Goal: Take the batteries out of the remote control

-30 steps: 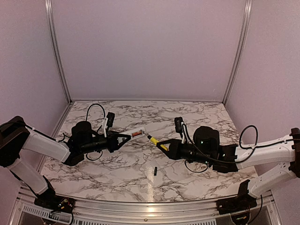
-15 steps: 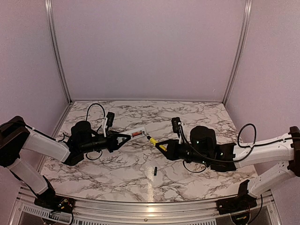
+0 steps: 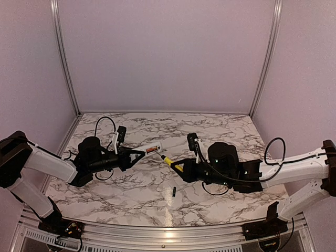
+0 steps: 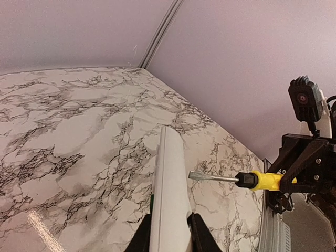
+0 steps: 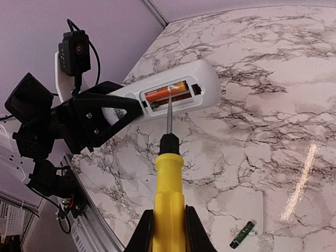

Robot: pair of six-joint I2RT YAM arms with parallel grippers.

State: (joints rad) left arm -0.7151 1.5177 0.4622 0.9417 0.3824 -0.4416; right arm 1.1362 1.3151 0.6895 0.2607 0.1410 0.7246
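Yellow plastic fills the right gripper (image 5: 168, 227): its two black fingers are clamped tight on the handle of a screwdriver (image 5: 168, 173), which juts straight out ahead of the fingertips. Beyond the black collar the thin metal shaft runs forward to the remote control (image 5: 176, 93), and its flat tip sits at the open battery bay, right against the lower edge of the orange-red battery (image 5: 167, 92) lying lengthwise inside; whether metal actually touches the cell cannot be told. The slot alongside that cell looks vacant. Opposite, the left gripper (image 3: 140, 153) is closed on the white handset, pinching its near end between both fingers so the body sticks out ahead of them, raised off the marble table (image 3: 220, 131) with the open bay turned toward the right arm. From the left wrist the handset is seen edge-on, a narrow white strip rising from between the fingers, with the screwdriver blade arriving from the right side at about mid-length. Below and a little to the right of the right gripper's fingers, the dark battery (image 5: 242, 234) lies flat on the marble, well apart from the handset, and just beside it rests a flat white panel (image 5: 236, 210) with rounded corners. In the overhead view both arms reach inward from their own sides and meet near the middle of the tabletop.
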